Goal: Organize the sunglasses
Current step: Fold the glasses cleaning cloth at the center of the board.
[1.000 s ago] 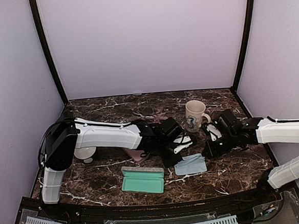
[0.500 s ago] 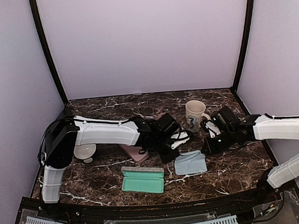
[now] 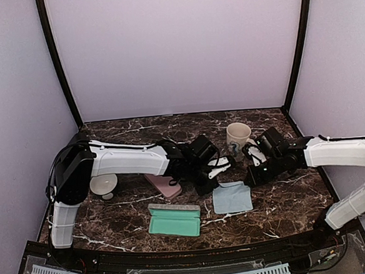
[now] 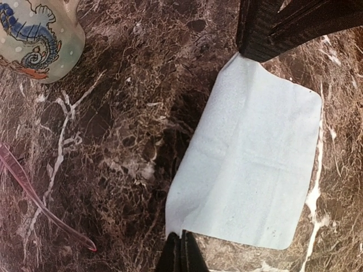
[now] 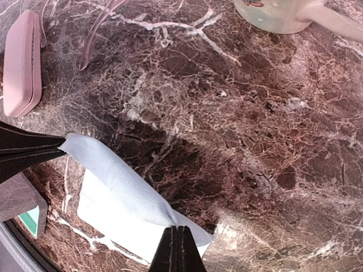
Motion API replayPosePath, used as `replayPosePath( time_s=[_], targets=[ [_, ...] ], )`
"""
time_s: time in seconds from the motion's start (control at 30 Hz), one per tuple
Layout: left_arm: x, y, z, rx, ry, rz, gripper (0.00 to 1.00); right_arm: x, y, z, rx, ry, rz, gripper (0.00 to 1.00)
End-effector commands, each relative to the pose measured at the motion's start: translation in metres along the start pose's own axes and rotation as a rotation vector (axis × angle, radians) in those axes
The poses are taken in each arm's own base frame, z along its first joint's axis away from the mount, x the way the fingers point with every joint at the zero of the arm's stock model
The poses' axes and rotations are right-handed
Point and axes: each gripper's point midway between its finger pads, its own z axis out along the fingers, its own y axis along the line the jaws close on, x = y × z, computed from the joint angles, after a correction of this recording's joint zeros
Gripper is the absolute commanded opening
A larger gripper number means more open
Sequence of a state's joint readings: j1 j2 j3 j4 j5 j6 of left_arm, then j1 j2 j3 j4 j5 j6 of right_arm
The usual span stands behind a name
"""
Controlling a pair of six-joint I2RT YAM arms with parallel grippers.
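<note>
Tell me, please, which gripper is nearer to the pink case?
Left. The left gripper pinches the cloth near the pink case; the right gripper pinches its far corner.

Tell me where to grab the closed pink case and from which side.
Pinch the pink case across its short width, near mid-length, coming straight down from above. It lies flat and closed on the marble table, oblong with rounded ends, so the two long sides likely offer the steadiest opposing faces.

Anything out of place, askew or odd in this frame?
Only the light blue cloth: left pincer and right pincer each pinch a corner, pulling one edge taut. Nothing looks spilled or damaged.
</note>
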State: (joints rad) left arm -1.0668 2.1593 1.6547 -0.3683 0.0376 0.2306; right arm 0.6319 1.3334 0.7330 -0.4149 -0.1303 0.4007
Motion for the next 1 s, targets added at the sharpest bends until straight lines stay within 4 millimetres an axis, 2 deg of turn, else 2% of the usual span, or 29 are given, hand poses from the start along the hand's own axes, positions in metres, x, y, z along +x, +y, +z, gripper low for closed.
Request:
replayPosePath(
  time_s=[0.0,0.37,0.67,0.97],
  targets=[
    [-0.019,-0.003,-0.026,0.02,-0.062,-0.005,0.0,-0.003,0.0,0.0,0.0,0.002,-0.017,0.0],
    [-0.005,-0.03,-0.026,0.045,-0.031,-0.007,0.0,0.022,-0.002,-0.001,-0.028,0.053,0.022,0.0],
    [0.001,-0.04,-0.024,0.05,-0.028,-0.018,0.0,0.042,-0.003,0.003,-0.035,0.079,0.072,0.01],
    [0.005,-0.052,-0.023,0.057,-0.014,-0.009,0.0,0.055,0.005,0.003,-0.048,0.089,0.073,0.03]
  ],
)
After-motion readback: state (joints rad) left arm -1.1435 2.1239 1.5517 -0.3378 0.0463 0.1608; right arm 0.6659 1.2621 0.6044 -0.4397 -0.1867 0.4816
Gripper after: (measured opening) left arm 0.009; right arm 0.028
